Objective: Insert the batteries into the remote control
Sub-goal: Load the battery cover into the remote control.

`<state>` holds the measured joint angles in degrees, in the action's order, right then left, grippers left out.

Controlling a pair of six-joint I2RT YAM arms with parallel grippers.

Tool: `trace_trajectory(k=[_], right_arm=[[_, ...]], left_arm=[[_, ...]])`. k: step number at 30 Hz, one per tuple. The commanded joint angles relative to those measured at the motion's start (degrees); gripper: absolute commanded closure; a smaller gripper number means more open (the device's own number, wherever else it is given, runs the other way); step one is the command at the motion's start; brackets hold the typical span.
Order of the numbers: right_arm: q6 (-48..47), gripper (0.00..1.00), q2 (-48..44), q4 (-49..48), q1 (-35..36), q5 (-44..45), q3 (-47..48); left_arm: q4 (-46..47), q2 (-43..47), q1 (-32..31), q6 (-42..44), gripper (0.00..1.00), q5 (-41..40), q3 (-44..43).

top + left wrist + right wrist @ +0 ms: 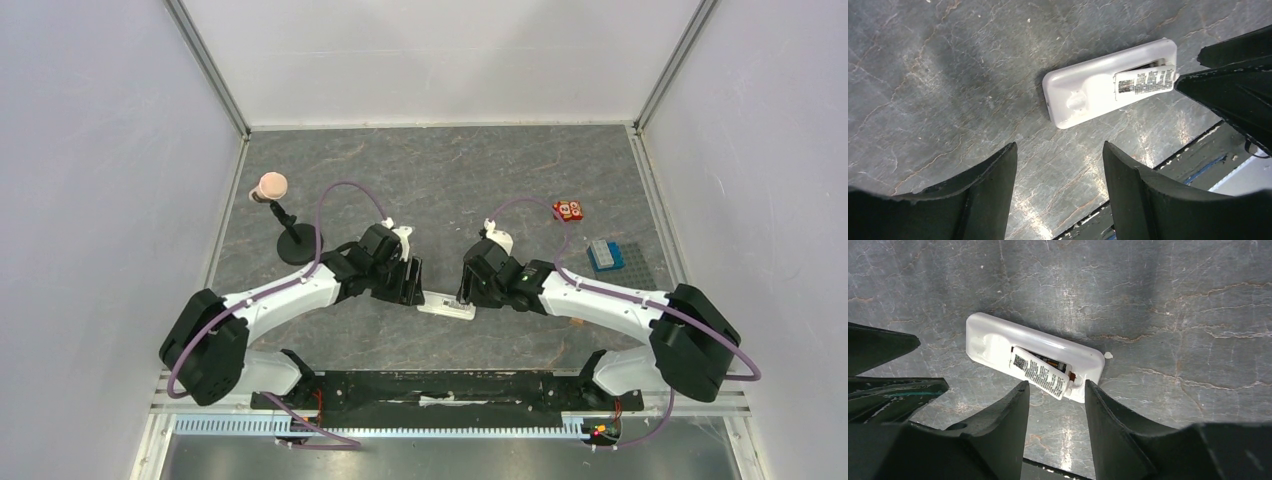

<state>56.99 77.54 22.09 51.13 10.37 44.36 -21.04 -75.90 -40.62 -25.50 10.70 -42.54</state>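
Two pincers, both released and empty. The right pincer [1056,385] straddles the loose corner of the skewed lid [1040,372]. The left pincer [1059,150] hangs at nine o'clock of the remote [993,342], which lies back-up on the worktop [1173,300] between them. Risk: pinch off-centre and that crooked lid could pop off, or the light remote could skid with nothing bracing it.

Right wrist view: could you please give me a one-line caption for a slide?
Open right gripper poised over the back-up remote, its labelled cover ajar.
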Motion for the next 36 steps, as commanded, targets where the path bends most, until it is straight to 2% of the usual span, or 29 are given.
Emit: trace_trajectory(k=[1,12,26,36], right_arm=[[2.7,0.53,0.9,-2.2,-0.2,0.4,-0.9],[6.5,0.51,3.2,-1.9,-0.3,1.0,-0.8],[6.6,0.63,5.4,-1.0,-0.3,-0.6,1.1],[5.4,0.64,6.4,-1.1,-0.2,-1.2,2.8]], left_arm=[[4.9,-1.1,-0.6,-3.1,0.31,-1.4,1.4],[11.4,-4.6,-0.9,-8.3,0.31,-0.7,3.3],[14.9,-7.9,-0.9,-10.0,0.32,2.0,4.0],[16.6,-9.9,-0.9,-10.8,0.35,4.2,4.0]])
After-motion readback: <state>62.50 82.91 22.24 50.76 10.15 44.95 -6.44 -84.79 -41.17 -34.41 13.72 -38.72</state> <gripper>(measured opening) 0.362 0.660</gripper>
